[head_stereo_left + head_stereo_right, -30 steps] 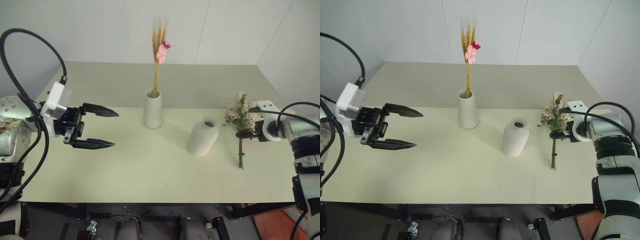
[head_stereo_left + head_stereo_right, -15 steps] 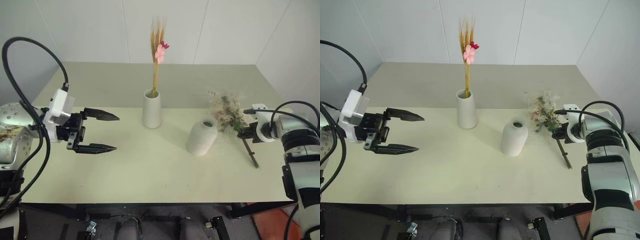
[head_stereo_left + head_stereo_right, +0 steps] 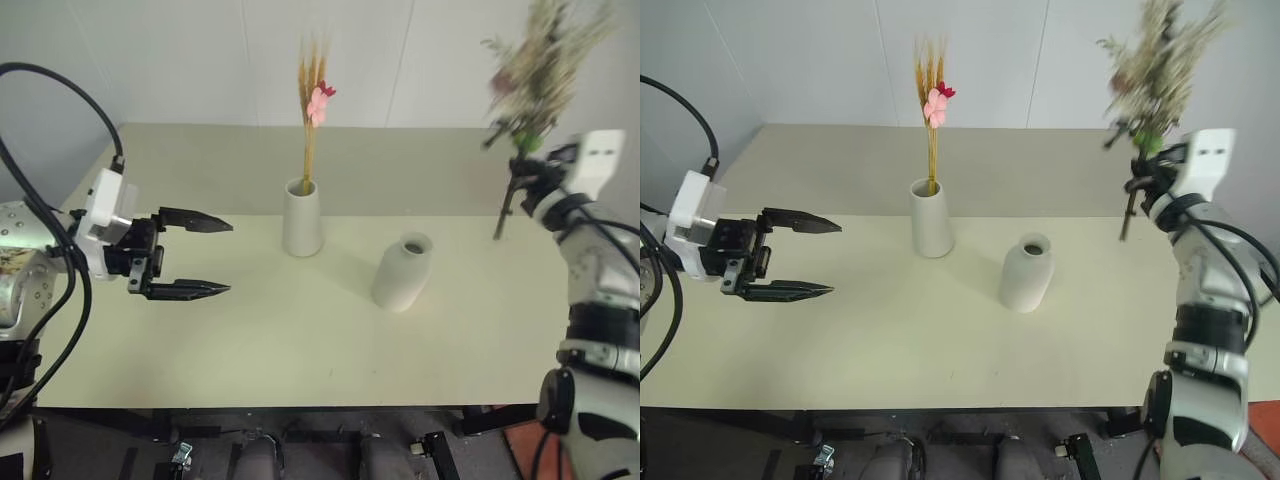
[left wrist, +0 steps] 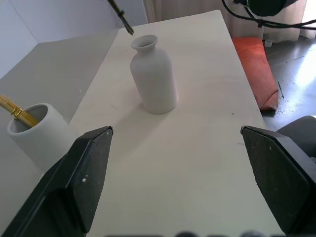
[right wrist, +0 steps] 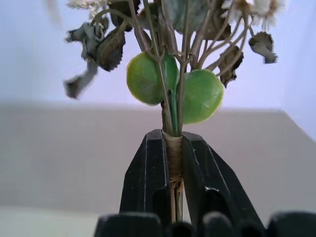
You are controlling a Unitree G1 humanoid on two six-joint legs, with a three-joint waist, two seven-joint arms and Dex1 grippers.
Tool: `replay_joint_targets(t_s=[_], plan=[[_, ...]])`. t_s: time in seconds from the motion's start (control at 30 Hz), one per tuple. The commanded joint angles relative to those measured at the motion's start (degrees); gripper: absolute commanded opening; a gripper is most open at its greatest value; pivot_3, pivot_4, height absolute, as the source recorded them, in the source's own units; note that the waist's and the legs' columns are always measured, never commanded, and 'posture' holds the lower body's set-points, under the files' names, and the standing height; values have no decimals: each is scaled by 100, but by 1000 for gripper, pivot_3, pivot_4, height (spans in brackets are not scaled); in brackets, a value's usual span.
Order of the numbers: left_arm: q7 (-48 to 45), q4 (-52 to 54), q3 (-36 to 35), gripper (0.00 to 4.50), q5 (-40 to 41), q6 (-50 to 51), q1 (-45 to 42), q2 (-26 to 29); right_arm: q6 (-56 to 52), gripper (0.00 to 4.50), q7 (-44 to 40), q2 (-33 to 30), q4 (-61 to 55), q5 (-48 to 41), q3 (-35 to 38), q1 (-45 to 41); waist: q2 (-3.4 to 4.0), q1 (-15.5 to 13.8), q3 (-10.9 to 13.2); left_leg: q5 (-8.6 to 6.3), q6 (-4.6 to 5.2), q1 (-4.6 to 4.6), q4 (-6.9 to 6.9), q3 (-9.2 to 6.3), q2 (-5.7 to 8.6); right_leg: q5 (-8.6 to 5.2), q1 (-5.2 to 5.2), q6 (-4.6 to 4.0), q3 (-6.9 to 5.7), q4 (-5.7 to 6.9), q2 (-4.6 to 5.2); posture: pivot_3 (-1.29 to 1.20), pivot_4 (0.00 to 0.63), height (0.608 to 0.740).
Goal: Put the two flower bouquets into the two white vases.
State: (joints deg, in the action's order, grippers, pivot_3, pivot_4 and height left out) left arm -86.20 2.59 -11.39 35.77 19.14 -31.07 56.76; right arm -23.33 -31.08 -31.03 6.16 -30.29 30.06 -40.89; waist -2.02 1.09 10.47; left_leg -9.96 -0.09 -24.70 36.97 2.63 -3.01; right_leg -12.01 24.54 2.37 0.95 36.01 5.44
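Right claw (image 5: 173,170) is clamping tight on the wrapped stem of the bushy cream-beige bunch (image 3: 545,60), and it is holding that bouquet high above the surface's (image 3: 300,340) right side, heads up, stem tip hanging clear in the air below the fingers. Up close in the right wrist view, 2 round green leaves (image 5: 173,86) are sitting just above the black fingers (image 5: 145,170), with dried curled leaves and pale blossoms spreading above them.

Over on the other side, the left claw (image 3: 205,257) is hovering above the left part of the surface with its jaws spread wide and nothing between them, pointing across toward the vases. Its 2 black fingertips (image 4: 89,168) are framing the shorter rounder vase in the left wrist view.

That shorter, bottle-like white vase (image 3: 402,271) is standing upright right of centre, its narrow mouth dark and unfilled, well below and to the left of the raised bunch. Just to its left and a little farther back, the tall tapered white vase (image 3: 302,217) is standing upright too, and it is carrying the slim bunch of yellow wheat stalks (image 3: 315,95), pink and red blossoms showing near the top, the stalks rising straight against the white wall.
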Motion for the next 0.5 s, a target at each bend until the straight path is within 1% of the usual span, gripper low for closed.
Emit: replay_joint_targets(t_s=[0.03,0.13,0.27,0.33,0.5], plan=[[5,-12,-153,4500,17,-36,-56,114,66,199,-500,97,-1248,-1110,332,321,0,-17,0,0,0,6,1,0,0,0,-8,0,-1,-1,1,0,150,740],[-12,-76,-116,4500,0,-54,-106,118,72,199,-636,242,-1690,-1441,153,578,-2,-15,-2,0,0,39,6,6,-2,-3,-38,2,-1,-6,1,0,150,740],[-7,-110,-55,4500,-33,-37,-198,124,77,199,-726,524,-2159,-1793,-184,843,-1,-3,-2,0,0,44,5,7,-7,-4,-34,2,3,-1,-5,0,150,740],[-18,-98,-58,4500,-31,-21,-204,131,128,199,-686,603,-2166,-1785,-326,857,-1,3,-2,0,0,41,4,7,-8,1,-27,-7,7,2,-9,0,150,740],[-16,-55,-104,4500,-21,26,-174,186,247,199,-808,576,-2002,-1687,-570,878,-1,-17,-2,0,0,32,3,7,-8,4,-22,-16,6,-1,-9,0,150,740]])
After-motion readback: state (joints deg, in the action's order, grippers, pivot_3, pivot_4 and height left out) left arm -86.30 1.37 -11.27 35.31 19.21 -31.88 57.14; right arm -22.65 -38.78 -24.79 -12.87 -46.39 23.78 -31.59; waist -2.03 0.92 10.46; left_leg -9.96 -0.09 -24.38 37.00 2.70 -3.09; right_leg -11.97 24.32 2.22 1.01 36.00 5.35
